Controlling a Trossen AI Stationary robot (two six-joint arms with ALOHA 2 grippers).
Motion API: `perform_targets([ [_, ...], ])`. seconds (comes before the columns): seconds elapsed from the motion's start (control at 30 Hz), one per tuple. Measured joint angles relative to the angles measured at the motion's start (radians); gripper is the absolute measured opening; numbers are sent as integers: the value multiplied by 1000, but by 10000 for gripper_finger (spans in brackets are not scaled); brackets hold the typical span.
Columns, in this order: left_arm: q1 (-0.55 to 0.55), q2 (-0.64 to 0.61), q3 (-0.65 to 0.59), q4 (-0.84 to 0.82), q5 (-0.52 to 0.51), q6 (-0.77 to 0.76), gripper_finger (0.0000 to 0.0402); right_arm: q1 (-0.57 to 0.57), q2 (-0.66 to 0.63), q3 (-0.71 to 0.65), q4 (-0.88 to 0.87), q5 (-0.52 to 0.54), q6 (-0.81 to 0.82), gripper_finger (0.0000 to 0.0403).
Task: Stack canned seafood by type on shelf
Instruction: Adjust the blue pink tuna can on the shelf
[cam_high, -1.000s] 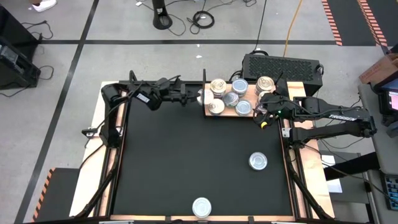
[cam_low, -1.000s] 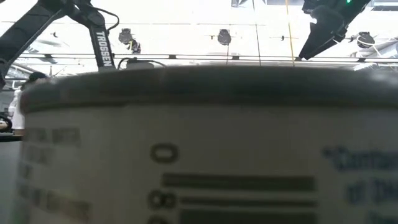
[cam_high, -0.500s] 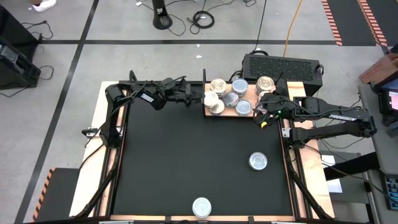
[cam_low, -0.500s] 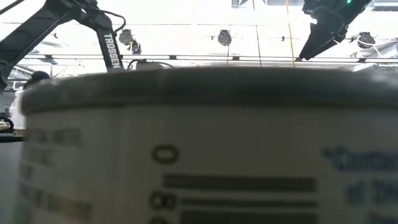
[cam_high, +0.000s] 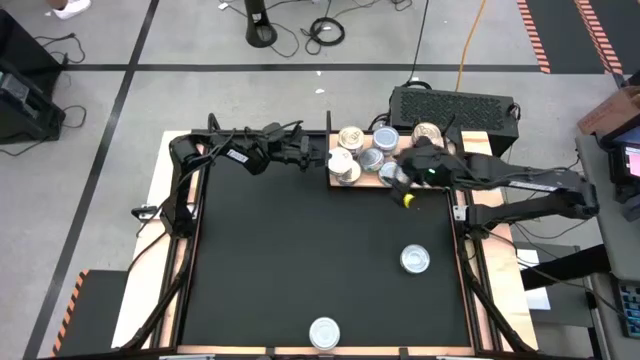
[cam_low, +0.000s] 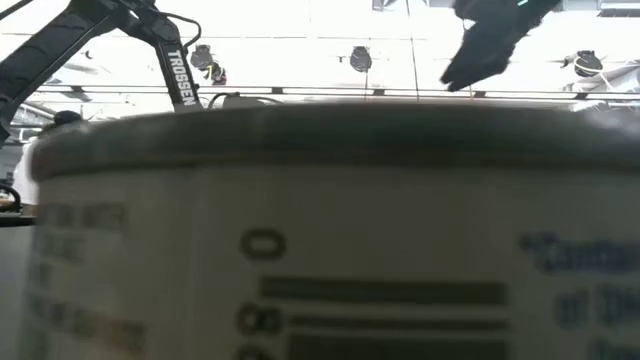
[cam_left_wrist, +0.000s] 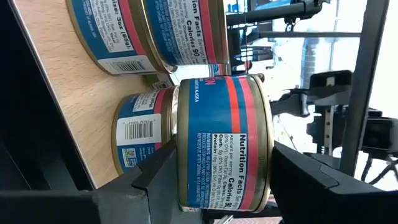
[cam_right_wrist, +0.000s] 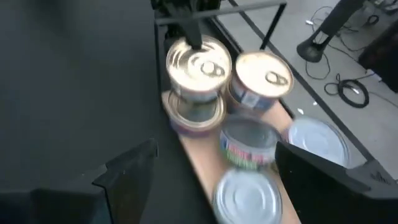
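Fingers on my left gripper (cam_left_wrist: 217, 186) are clamped on either side of a blue-and-red labelled can (cam_left_wrist: 221, 140), holding it at the left edge of the shelf (cam_high: 395, 180), directly over another can (cam_left_wrist: 140, 137) of the same label that sits on the board. From overhead I see that gripper (cam_high: 322, 157) reaching in from the left along the far edge of the bench (cam_high: 300, 260). My right gripper (cam_high: 400, 178) hangs over the shelf's near right part with its fingers (cam_right_wrist: 134, 168) spread wide and nothing between them; below it I see gold-topped cans (cam_right_wrist: 199, 65) and silver-topped cans (cam_right_wrist: 249, 196) grouped on the wood. Two more cans are off the shelf: one (cam_high: 415, 260) on the black mat toward the right, another (cam_high: 324, 332) at the near edge, so close to the low camera that its side (cam_low: 320, 240) fills that view. A black ventilated box (cam_high: 455, 105) stands behind the shelf.
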Motion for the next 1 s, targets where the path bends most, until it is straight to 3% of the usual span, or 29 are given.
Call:
perform_targets([
  [0.13, 1, -1, 8, -20, 15, 2, 215, -92, 118, 0, 181, -86, -72, 302],
  [0.23, 1, -1, 9, -25, 18, -5, 215, -168, 198, 0, 288, -218, -83, 257],
  [0.33, 2, -1, 15, -36, 19, -29, 215, -221, 280, 0, 341, -314, -80, 174],
  [0.43, 4, -1, 19, -43, 19, -46, 215, -240, 350, 20, 344, -369, -106, 61],
  [0.5, 4, -1, 19, -43, 19, -48, 215, -242, 384, 41, 361, -386, -145, 18],
  [1.0, 4, -1, 19, -42, 17, -50, 215, -245, 589, 167, 402, -431, -173, 0],
])
